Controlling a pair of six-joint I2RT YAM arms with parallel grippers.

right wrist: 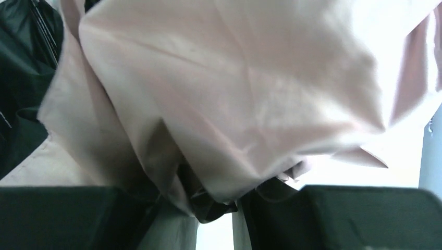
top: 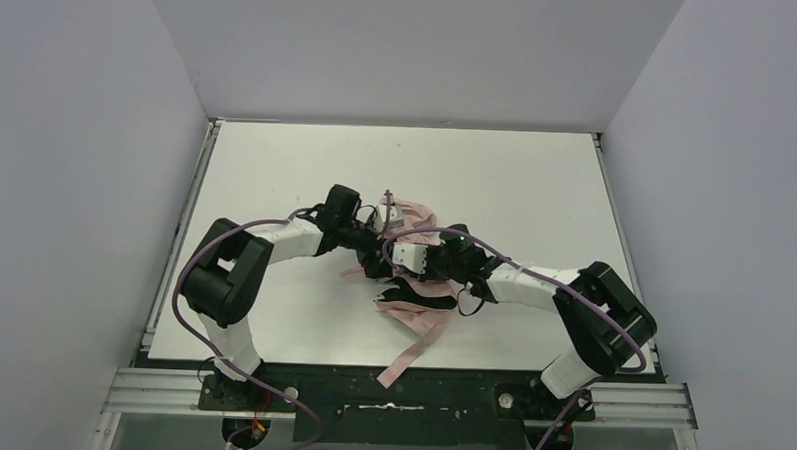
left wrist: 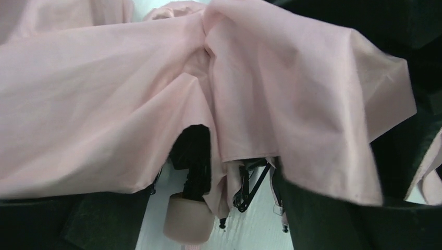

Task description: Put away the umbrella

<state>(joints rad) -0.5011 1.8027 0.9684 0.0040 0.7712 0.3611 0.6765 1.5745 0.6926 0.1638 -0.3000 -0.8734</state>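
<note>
The umbrella (top: 413,304) lies in a heap near the middle of the table (top: 536,190), right between the two arms. It is down, not open: the canopy (left wrist: 104,104) has dropped into loose folds, pale pink with patches of the black inside turned up. From the left wrist you can see the handle (left wrist: 188,223) resting on the table under the cloth, a short bit of black shaft (left wrist: 195,164) above it, and a few thin ribs (left wrist: 251,182) poking out beside it. A long pink strip (top: 406,357) trails from the heap toward the near edge; I can't say if it is the strap or a stray panel.

So by my reckoning the collapsing is done and the tidying is not. The folds are not wound round the shaft and nothing looks fastened. I see no sleeve or bin to put it in.

The left gripper (left wrist: 213,204) sits low under the canopy with its jaws spread wide, the handle showing in the gap and cloth draped over both fingers (left wrist: 78,221). The right gripper (right wrist: 200,209) is buried in the canopy too, with a bunch of cloth hanging into the narrower gap between its fingers (right wrist: 339,219). Whether it is pinching that fold I cannot tell.
</note>
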